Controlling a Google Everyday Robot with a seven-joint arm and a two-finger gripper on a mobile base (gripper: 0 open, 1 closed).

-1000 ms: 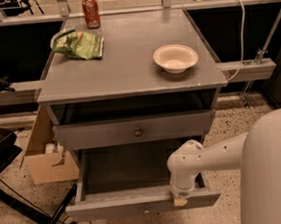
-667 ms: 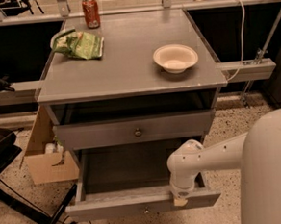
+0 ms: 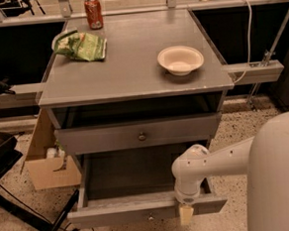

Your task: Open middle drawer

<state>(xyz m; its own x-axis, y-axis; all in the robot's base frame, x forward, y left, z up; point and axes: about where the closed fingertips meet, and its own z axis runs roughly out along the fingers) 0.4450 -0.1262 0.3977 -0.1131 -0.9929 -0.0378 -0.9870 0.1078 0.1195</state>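
The grey cabinet has a top drawer (image 3: 142, 136) with a round knob just under the tabletop. Below it the middle drawer (image 3: 116, 215) stands pulled far out towards me, its dark inside showing and its small knob (image 3: 150, 217) at the centre of the front. My gripper (image 3: 186, 213) hangs from the white arm (image 3: 207, 165) and points down at the right part of this drawer's front edge, touching or just in front of it. The lowest drawer is hidden under the pulled-out one.
On the tabletop (image 3: 131, 68) lie a white bowl (image 3: 180, 60), a green chip bag (image 3: 82, 46) and a red can (image 3: 93, 12). A cardboard box (image 3: 46, 166) stands on the floor to the left. A black stand (image 3: 3, 157) is at far left.
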